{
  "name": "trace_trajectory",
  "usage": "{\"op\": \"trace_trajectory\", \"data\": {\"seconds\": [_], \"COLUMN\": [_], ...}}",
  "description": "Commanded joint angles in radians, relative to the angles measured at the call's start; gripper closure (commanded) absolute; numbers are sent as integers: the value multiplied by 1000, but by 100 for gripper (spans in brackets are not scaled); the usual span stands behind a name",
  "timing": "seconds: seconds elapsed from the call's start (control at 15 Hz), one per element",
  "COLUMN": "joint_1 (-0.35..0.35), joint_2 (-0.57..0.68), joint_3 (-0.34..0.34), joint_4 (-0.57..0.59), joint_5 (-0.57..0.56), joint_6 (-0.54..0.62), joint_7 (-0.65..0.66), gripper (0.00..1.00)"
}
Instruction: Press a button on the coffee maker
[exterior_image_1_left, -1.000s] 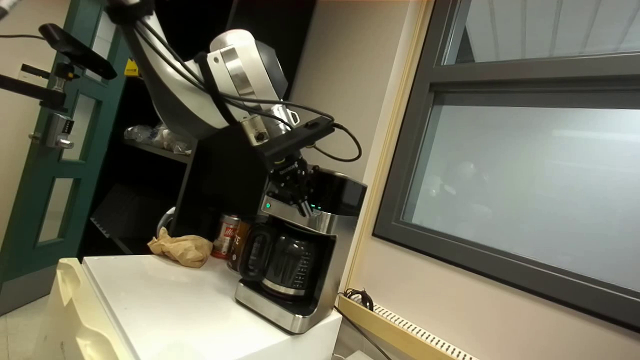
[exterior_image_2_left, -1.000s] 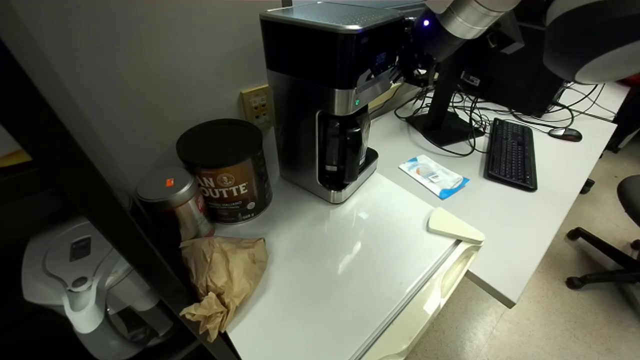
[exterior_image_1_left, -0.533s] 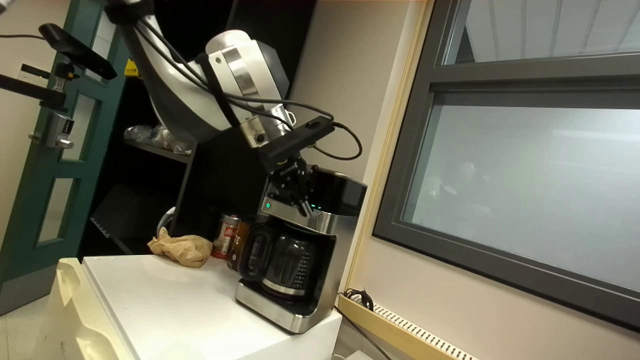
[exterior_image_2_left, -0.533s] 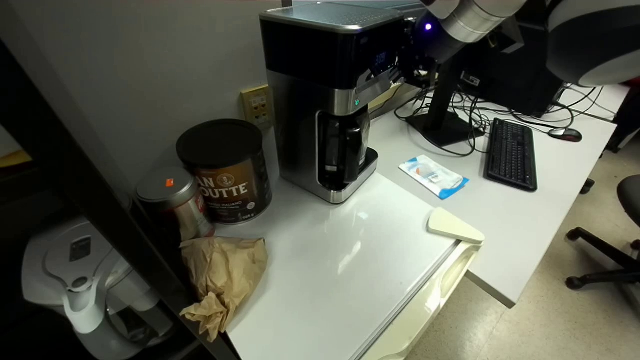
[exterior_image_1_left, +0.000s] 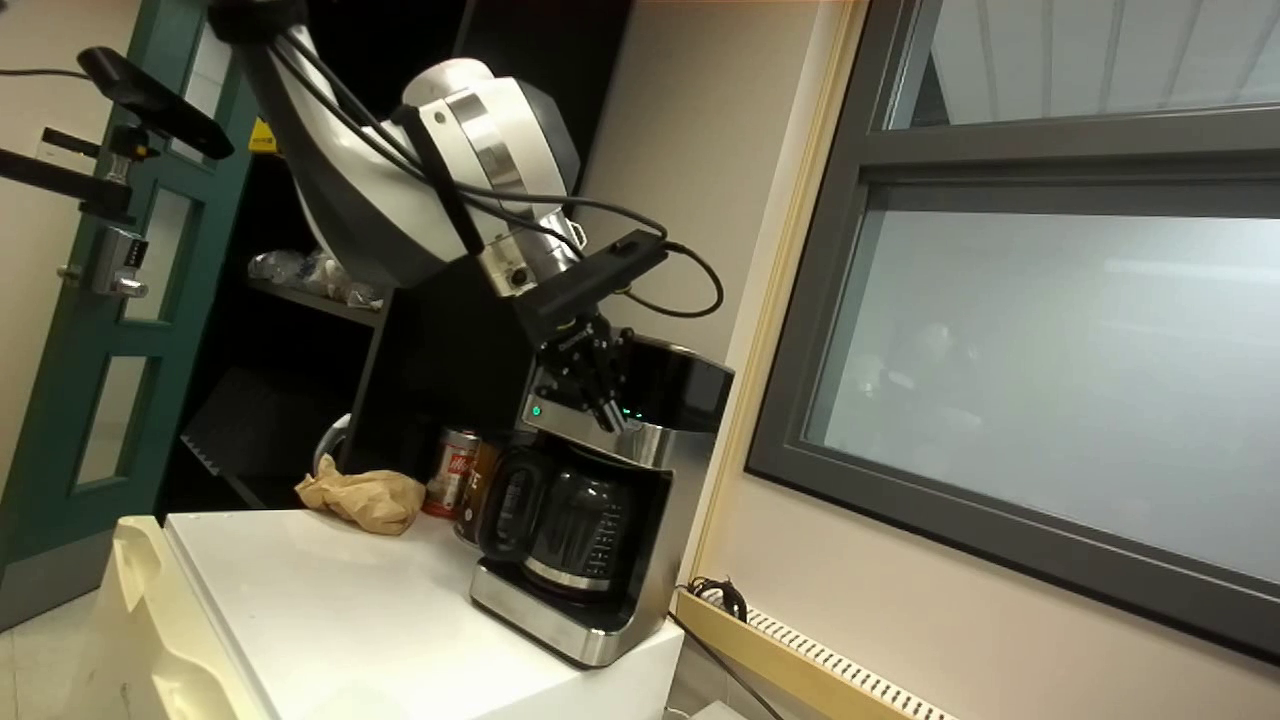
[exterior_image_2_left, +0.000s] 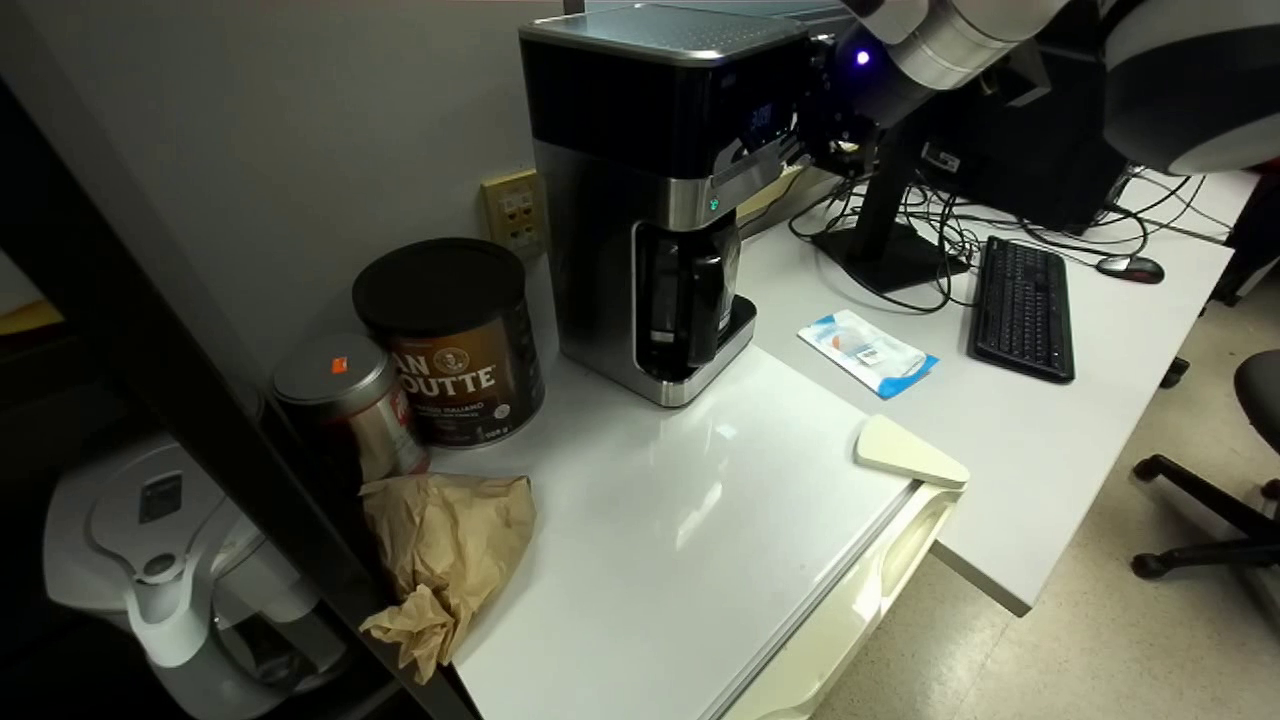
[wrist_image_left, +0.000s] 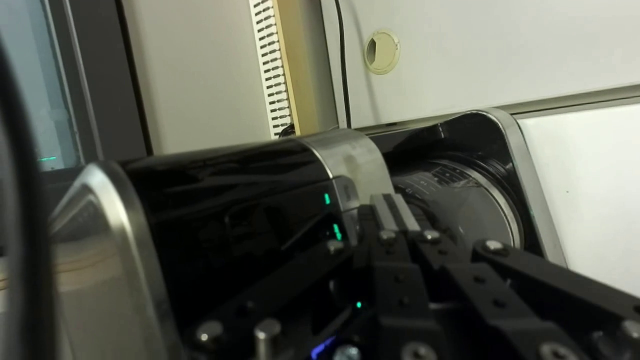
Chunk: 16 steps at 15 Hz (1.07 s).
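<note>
The coffee maker, black and silver, stands on the white surface in both exterior views (exterior_image_1_left: 690, 490) (exterior_image_2_left: 620, 110) and fills much of the wrist view (wrist_image_left: 225, 200). Its dark carafe (exterior_image_1_left: 580, 520) sits inside. A green light (exterior_image_1_left: 536, 410) (exterior_image_2_left: 714, 204) glows on the silver front band, and green marks (wrist_image_left: 327, 199) show on the dark panel. My gripper (exterior_image_1_left: 612, 415) is shut and empty, its tips together in the wrist view (wrist_image_left: 395, 212). The tips are at the silver band below the panel. Whether they touch it I cannot tell. The gripper covers part of the panel.
A large coffee can (exterior_image_2_left: 450, 360), a smaller red-silver can (exterior_image_2_left: 350, 400) and a crumpled paper bag (exterior_image_2_left: 450, 560) stand beside the machine. A desk with a keyboard (exterior_image_2_left: 1025, 305), a packet (exterior_image_2_left: 868, 350) and cables lies on the far side. A wall and window (exterior_image_1_left: 1000, 400) are behind.
The arm's wrist links have shifted and tilted slightly. The gripper tips stay at nearly the same spot on the coffee maker's front. The gripper stays shut.
</note>
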<state>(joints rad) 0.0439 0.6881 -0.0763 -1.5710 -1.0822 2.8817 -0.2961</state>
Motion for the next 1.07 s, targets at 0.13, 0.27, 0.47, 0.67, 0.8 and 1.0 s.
{"op": "trace_trajectory", "data": {"seconds": [0.13, 0.27, 0.47, 0.67, 0.8, 1.0], "joint_1": [25, 24, 21, 15, 4, -14], "joint_2": [-56, -67, -77, -94, -117, -171], "joint_3": [-40, -43, -41, -27, 1, 40], "joint_4": [-17, -21, -28, -60, -117, -236], "joint_5": [-89, -110, -131, -126, -89, -67], "joint_6": [60, 60, 57, 43, 14, -12], "joint_7": [80, 99, 121, 111, 68, 34], "gripper": [100, 100, 100, 100, 100, 100]}}
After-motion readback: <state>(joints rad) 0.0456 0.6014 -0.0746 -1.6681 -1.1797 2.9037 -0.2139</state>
